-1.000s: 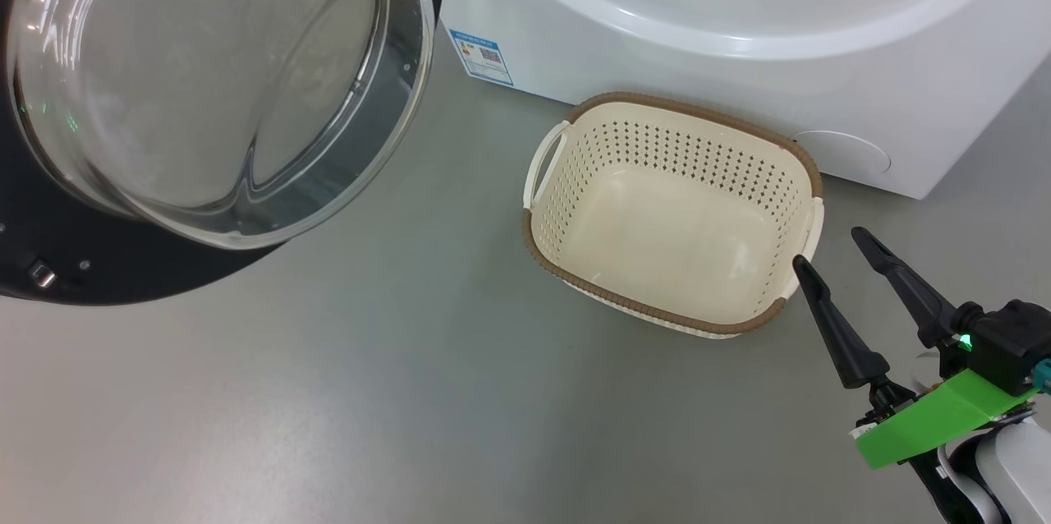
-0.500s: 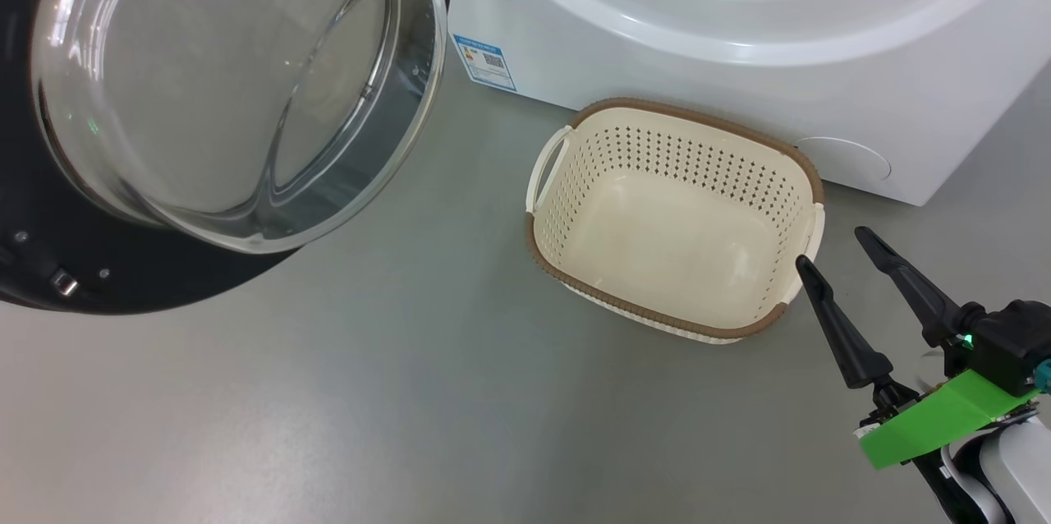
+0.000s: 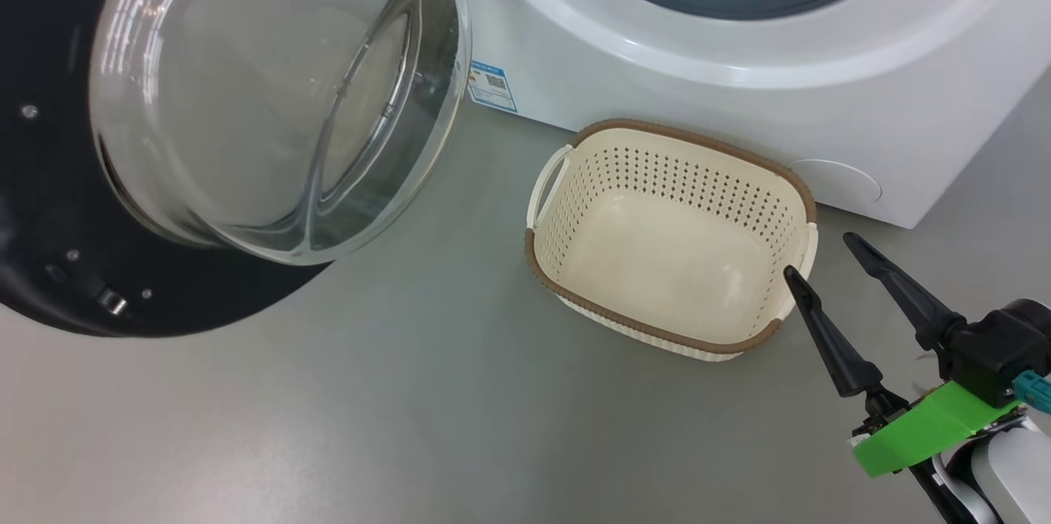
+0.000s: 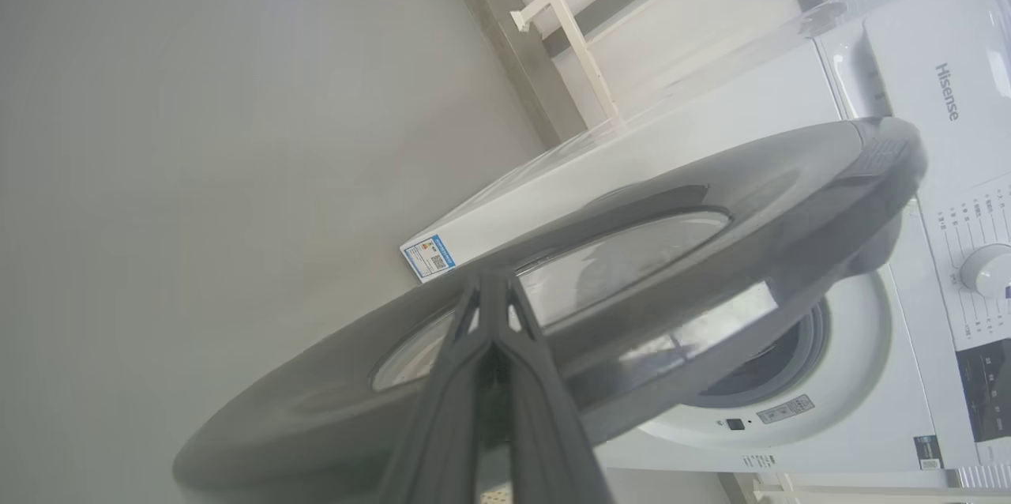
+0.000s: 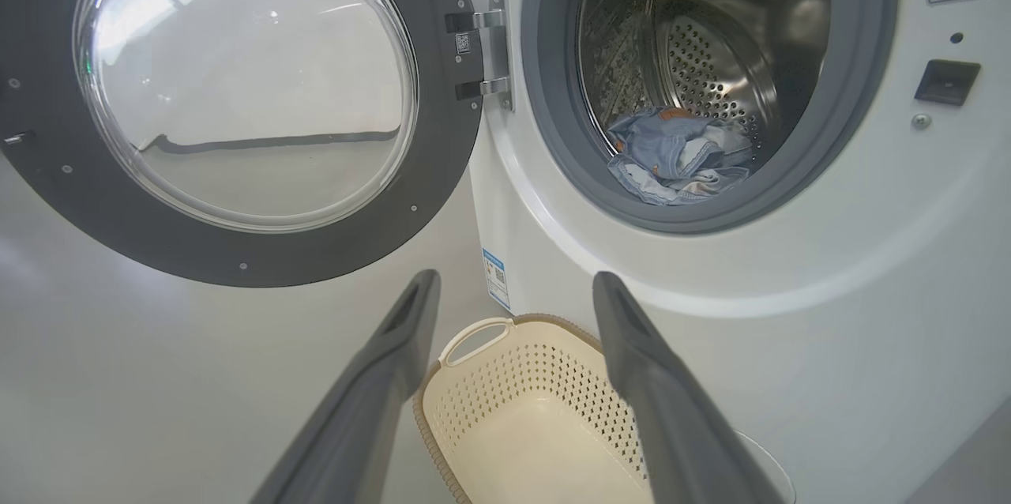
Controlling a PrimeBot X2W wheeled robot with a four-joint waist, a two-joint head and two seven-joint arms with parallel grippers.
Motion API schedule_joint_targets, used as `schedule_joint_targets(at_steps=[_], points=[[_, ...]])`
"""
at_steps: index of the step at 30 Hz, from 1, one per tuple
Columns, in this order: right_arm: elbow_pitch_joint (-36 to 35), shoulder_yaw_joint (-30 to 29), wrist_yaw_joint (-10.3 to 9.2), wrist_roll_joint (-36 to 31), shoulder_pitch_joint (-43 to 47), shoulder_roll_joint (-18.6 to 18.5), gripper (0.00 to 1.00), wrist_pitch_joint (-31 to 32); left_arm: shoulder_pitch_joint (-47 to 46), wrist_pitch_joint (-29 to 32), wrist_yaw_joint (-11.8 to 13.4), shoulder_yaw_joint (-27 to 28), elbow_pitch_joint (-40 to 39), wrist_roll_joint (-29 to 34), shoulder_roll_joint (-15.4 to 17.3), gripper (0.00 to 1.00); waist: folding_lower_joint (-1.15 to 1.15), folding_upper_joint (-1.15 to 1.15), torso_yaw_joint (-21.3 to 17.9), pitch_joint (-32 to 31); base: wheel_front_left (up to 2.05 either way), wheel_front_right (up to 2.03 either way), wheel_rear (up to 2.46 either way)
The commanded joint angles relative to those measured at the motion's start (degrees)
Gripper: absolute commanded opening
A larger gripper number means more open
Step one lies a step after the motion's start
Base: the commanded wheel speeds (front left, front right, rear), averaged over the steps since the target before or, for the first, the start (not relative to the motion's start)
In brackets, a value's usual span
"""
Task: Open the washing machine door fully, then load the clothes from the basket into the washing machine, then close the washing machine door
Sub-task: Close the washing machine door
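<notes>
My left pincer (image 4: pixel 491 292), clenched, faces the washing machine door (image 4: pixel 790 164); right pincer (image 3: pixel 819 255) released. Closing could trap the clothes (image 5: pixel 671 155) near the seal (image 5: pixel 557 117)

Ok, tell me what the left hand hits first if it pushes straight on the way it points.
The door: the left hand points at its outer face, tips close to it, possibly touching.

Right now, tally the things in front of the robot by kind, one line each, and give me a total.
washing machine: 1
washing machine door: 1
basket: 1
clothes bundle: 1
Total: 4
</notes>
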Motion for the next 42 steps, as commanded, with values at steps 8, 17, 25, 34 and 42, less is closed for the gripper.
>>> schedule_joint_targets(at_steps=[8,17,25,34,42], points=[[-1.59,-0.18,0.32,-2.10,2.23,0.05,1.00,-0.46,1.44,6.21,-0.06,-1.86,-5.48,-0.94,1.70,0.00,0.00,0.00,-0.33,-1.62,0.00,0.00,0.00],[-1.38,-1.47,0.32,-2.05,4.38,1.47,1.00,-0.46,3.08,12.72,-0.07,-3.38,-11.91,-3.13,1.96,0.00,0.00,0.00,-1.33,-3.56,0.00,0.00,0.00],[-1.58,-2.97,0.32,-2.08,5.55,2.47,1.00,-0.46,4.38,16.99,-0.07,-5.29,-19.16,-4.35,0.76,0.00,0.00,0.00,-2.54,-4.34,0.00,0.00,0.00],[-1.88,-3.96,0.32,-2.32,6.42,3.47,1.00,-0.46,5.93,20.01,-0.07,-7.00,-26.94,-5.54,-1.09,0.00,0.00,0.00,-4.66,-4.95,0.00,0.00,0.00],[-2.08,-4.62,0.32,-2.48,6.63,4.30,1.00,-0.46,6.57,21.22,-0.07,-7.96,-33.03,-6.64,-3.25,0.00,0.00,0.00,-6.69,-4.84,0.00,0.00,0.00]])
